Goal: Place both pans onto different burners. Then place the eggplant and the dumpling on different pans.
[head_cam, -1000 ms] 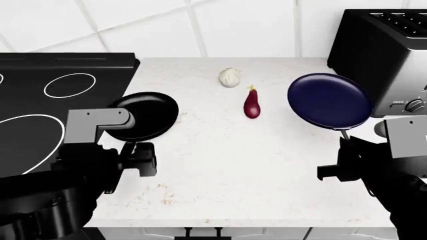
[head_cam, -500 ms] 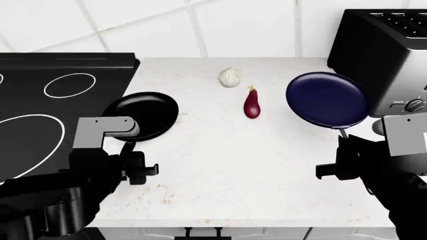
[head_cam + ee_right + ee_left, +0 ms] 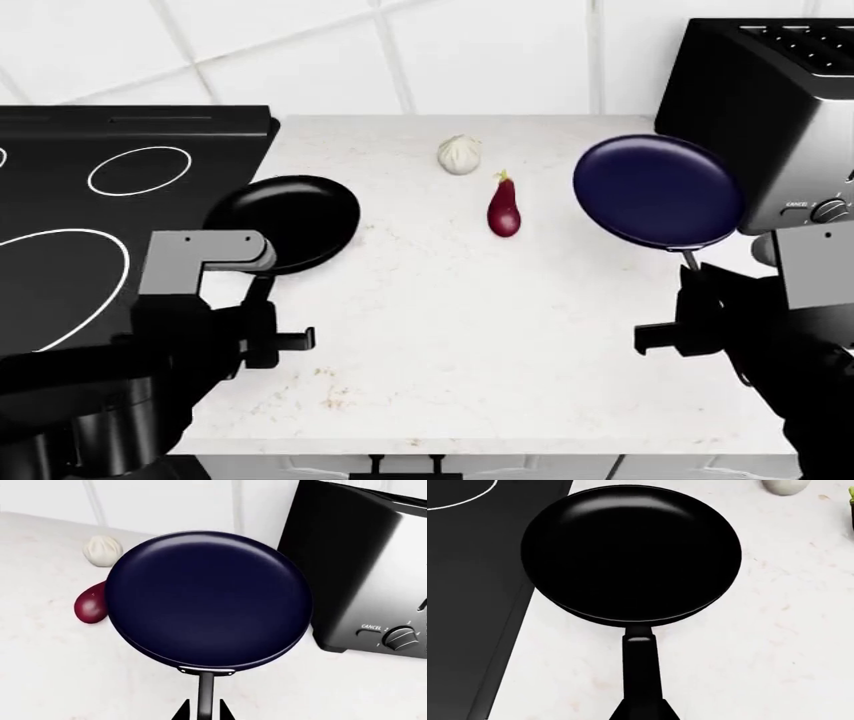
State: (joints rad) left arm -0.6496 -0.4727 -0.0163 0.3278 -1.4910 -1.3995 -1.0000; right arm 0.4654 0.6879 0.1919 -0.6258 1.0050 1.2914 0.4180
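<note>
Your left gripper (image 3: 260, 300) grips the black pan (image 3: 287, 225) by its handle, beside the cooktop (image 3: 80, 160). Your right gripper (image 3: 694, 290) holds the blue pan (image 3: 657, 192) by its handle, near the toaster (image 3: 774, 100). Both pans look rigid but front-heavy; grip firmly. The eggplant (image 3: 503, 210) and dumpling (image 3: 458, 154) lie on the worktop (image 3: 467, 330).

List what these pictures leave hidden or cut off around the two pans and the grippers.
- Left gripper: head view, its own wrist block covers the grip; left wrist view cuts off the black pan handle at the frame edge.
- Right gripper: the same; the navy pan handle runs out of the right wrist view.
- Eggplant: partly behind the navy pan in the right wrist view.
- Large burner ring: partly hidden by the left arm.
</note>
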